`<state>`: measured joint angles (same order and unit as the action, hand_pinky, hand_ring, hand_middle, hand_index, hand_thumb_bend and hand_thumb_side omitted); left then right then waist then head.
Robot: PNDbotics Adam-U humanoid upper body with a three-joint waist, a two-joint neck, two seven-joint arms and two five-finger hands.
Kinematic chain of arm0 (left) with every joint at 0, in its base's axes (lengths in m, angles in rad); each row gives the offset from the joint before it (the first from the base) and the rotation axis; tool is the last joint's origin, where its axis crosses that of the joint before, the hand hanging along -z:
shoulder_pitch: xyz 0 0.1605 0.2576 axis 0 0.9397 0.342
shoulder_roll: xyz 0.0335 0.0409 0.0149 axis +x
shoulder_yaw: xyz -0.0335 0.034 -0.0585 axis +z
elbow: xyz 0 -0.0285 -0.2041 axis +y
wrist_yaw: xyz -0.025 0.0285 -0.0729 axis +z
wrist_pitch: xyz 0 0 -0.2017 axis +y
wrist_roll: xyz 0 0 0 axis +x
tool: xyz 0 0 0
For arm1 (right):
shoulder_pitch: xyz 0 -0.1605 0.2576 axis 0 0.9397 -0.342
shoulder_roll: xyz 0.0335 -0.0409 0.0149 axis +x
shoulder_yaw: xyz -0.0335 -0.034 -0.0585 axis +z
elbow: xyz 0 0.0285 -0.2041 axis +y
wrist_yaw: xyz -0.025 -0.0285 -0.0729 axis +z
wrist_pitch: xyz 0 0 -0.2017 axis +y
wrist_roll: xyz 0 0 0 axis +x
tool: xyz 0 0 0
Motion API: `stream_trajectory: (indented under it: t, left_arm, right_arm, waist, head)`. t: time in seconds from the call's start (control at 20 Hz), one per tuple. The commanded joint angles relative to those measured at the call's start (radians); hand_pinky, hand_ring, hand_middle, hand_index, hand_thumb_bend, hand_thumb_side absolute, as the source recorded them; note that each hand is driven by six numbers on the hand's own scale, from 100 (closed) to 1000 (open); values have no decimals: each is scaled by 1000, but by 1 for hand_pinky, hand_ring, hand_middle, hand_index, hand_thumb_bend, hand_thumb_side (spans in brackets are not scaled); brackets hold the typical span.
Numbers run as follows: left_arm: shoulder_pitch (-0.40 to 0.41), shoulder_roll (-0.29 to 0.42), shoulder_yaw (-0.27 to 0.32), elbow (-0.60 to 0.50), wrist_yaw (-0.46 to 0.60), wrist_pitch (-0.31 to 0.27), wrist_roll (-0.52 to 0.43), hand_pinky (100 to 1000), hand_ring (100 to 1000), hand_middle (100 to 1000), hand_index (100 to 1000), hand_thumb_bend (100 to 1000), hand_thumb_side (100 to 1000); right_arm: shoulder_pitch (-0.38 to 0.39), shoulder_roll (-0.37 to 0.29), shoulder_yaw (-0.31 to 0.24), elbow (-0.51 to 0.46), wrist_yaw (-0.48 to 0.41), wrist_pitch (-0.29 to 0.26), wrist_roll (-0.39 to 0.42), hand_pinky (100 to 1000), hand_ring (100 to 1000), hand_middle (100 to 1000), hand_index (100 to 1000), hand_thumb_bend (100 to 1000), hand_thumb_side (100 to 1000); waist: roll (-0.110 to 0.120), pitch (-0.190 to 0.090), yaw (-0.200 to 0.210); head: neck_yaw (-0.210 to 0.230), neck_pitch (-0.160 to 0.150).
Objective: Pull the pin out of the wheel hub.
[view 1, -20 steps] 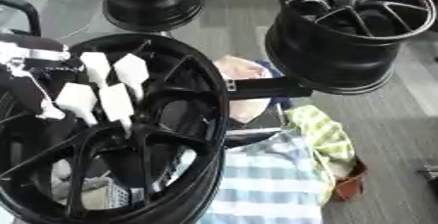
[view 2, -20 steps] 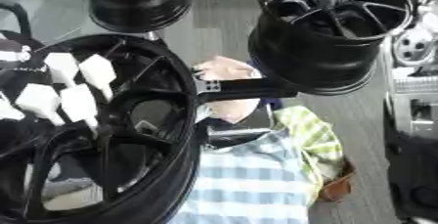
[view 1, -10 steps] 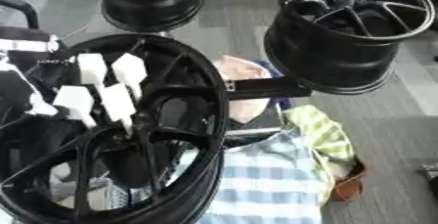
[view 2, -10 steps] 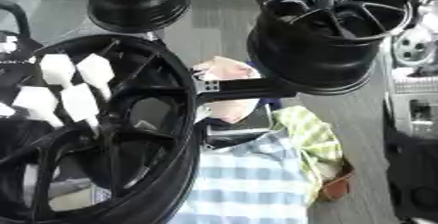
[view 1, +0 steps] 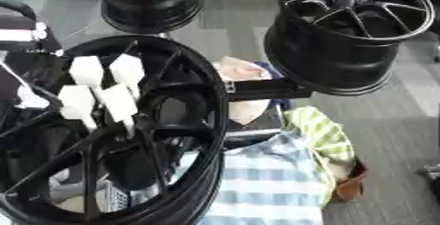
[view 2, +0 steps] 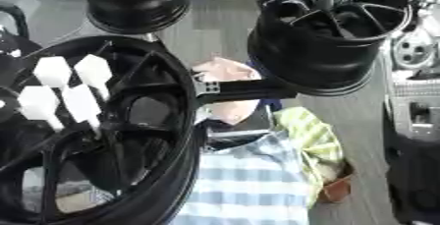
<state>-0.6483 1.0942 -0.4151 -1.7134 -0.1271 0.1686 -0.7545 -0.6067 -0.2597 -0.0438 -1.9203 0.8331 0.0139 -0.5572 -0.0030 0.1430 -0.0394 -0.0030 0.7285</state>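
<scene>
One left robot hand [view 1: 96,91], white-fingered, is reaching into the near-left wheel hub [view 1: 185,135], its fingers lying fairly straight and slightly apart over the black spokes, clamped on nothing I can make out. The pin itself cannot be told among the spokes. Two more black wheels are standing far: one far left [view 1: 146,0], one far right [view 1: 348,32]. A person in a striped shirt [view 1: 262,184] is sitting below.

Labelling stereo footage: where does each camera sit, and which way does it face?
Left eye view: in the head, facing down at the big black wheel; the left hand shows over its spokes.
Right eye view: beside it, same downward aim, same hand nearer the left edge.
Shared: that wheel, the hand, a right wheel, a far wheel.
</scene>
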Motion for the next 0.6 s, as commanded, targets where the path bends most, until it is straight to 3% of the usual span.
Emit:
stream_trajectory:
  t: [0.05,0.1,0.25,0.3,0.6]
  left_arm:
    - [-4,46,9,-21,24,-21,-40,749,736,673,783,506,134]
    - [-3,46,7,-22,29,-34,-57,767,756,713,807,518,166]
    - [-6,45,11,-15,35,-57,-93,767,756,713,807,518,166]
    - [-6,45,11,-16,36,-63,-99,831,832,822,860,551,222]
    - [-5,45,15,-20,43,-73,-104,809,795,756,845,536,190]
  right_arm:
    - [-12,-10,-10,-21,-4,1,-4,754,733,691,814,100,394]
    - [-11,-9,-10,-21,-5,1,-5,754,733,691,814,100,393]
    - [-11,-10,-10,-21,-5,2,-5,754,733,691,814,100,393]
    - [-11,-10,-11,-22,-5,2,-5,753,733,691,814,100,396]
    - [-9,-8,-11,-23,-7,1,-8,754,733,691,814,100,399]
  waist:
    - [1,-11,-2]
    - [1,-10,-2]
    - [1,-10,-2]
    - [1,-10,-2]
    - [1,-11,0]
  head:
    - [0,-11]
    - [1,-11]
    - [1,-11]
    - [0,-11]
    - [-2,-10]
